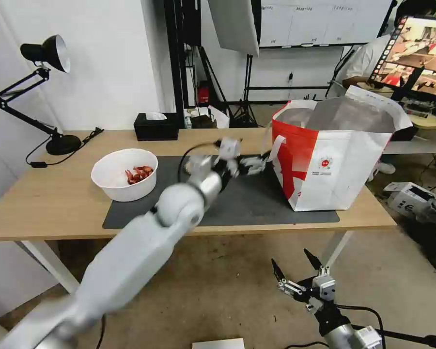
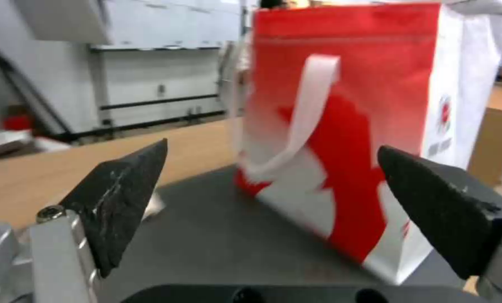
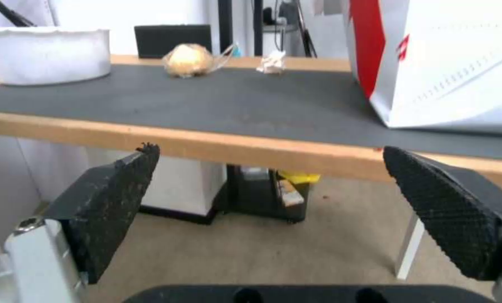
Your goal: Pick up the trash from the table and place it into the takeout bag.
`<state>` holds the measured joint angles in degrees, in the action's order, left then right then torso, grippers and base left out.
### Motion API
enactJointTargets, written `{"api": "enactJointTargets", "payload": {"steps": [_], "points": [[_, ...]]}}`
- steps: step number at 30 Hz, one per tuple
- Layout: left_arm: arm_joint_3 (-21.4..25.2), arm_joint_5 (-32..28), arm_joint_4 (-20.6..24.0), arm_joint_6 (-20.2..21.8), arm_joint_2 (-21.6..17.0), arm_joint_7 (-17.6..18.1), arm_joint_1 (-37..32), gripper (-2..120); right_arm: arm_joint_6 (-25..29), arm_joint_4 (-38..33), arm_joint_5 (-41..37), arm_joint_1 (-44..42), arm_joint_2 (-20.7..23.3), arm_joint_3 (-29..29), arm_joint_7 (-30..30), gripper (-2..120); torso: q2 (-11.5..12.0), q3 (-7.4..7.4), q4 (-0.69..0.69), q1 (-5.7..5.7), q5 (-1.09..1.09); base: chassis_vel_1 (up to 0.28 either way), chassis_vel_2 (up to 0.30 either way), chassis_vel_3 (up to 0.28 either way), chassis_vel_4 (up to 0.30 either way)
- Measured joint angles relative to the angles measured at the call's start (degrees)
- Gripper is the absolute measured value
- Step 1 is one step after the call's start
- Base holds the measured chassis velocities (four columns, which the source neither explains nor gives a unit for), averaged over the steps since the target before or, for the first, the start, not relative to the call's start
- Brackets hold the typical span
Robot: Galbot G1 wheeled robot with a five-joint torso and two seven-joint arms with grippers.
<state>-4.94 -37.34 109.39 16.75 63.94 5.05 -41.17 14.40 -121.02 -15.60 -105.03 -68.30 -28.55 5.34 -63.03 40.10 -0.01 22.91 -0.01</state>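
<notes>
The red-and-white takeout bag (image 1: 334,160) stands open on the right of the table (image 1: 43,203). My left gripper (image 1: 257,164) hovers over the dark mat (image 1: 256,208) just beside the bag's red side (image 2: 346,126), open and holding nothing (image 2: 272,146). The white bowl of red shells (image 1: 124,173) sits on the mat's left end. From the right wrist view, the bowl (image 3: 46,52), a beige wrapped ball (image 3: 188,61) and a small crumpled tissue (image 3: 272,63) lie along the far side of the mat. My right gripper (image 1: 289,257) hangs open below the table's front edge (image 3: 269,148).
A black tissue box (image 1: 156,127) stands at the table's back edge and a black desk lamp (image 1: 48,97) at the far left. Boxes lie on the floor at the right (image 1: 412,198). The mat in front of the bag is bare.
</notes>
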Motion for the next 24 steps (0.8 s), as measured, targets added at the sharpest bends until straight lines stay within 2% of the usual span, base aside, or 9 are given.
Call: {"api": "enactJointTargets", "payload": {"steps": [1, 3, 4, 6, 7, 10, 11, 14, 24], "points": [[2.4, 1.4, 1.6, -0.5, -0.7, -0.3, -3.8, 100, 0.1, -0.1, 0.1, 0.2, 0.1, 0.0, -0.3, 100, 0.0, 0.0, -0.02, 0.0, -0.01, 0.0, 0.0, 0.0, 0.0], [3.3, 1.9, 2.2, -0.7, -1.0, -0.4, -5.4, 100, 0.1, -0.2, 0.2, 0.3, 0.2, 0.1, -0.4, 100, 0.0, 0.0, -0.01, 0.0, -0.01, 0.0, 0.0, 0.0, 0.0], [7.7, 4.1, 4.8, -1.4, -3.0, -0.5, -12.1, 100, 0.4, -0.2, 0.4, 0.8, 0.4, 0.4, -0.7, 100, 0.0, 0.0, 0.05, 0.0, -0.02, 0.0, 0.0, 0.0, 0.0], [12.1, 6.8, 7.1, -3.3, -4.5, -0.9, -19.2, 100, 0.8, -0.4, 0.5, 0.6, 0.3, 0.3, -0.8, 100, 0.0, 0.0, 0.04, 0.0, 0.0, 0.0, 0.0, 0.0, 0.0], [12.1, 6.8, 7.1, -3.3, -4.5, -0.9, -19.2, 100, 0.8, -0.4, 0.5, 0.6, 0.3, 0.3, -0.8, 100, 0.0, 0.0, 0.04, 0.0, 0.0, 0.0, 0.0, 0.0, 0.0], [18.4, 12.0, 9.1, -6.5, -4.0, -2.0, -29.5, 100, 1.1, -0.9, 0.5, 0.2, 0.1, -0.3, -0.8, 100, 0.0, -0.01, -0.02, 0.0, 0.01, 0.0, 0.0, 0.0, 0.0], [18.4, 12.0, 9.1, -6.5, -4.0, -2.0, -29.5, 100, 1.1, -0.9, 0.5, 0.2, 0.1, -0.3, -0.8, 100, 0.0, -0.01, -0.02, 0.0, 0.01, 0.0, 0.0, 0.0, 0.0], [25.8, 16.2, 10.5, -10.2, -1.4, -3.7, -40.9, 100, 1.2, -1.0, -0.2, 0.6, 0.4, -0.5, -0.9, 100, 0.0, 0.0, 0.02, 0.0, 0.01, 0.0, 0.0, 0.0, 0.0], [31.3, 20.1, 10.7, -15.0, 1.4, -4.9, -48.8, 100, 1.3, -1.1, -1.4, 0.8, 0.8, -0.6, -0.9, 100, 0.0, 0.0, 0.02, -0.01, 0.02, 0.0, 0.0, 0.0, 0.0]]}}
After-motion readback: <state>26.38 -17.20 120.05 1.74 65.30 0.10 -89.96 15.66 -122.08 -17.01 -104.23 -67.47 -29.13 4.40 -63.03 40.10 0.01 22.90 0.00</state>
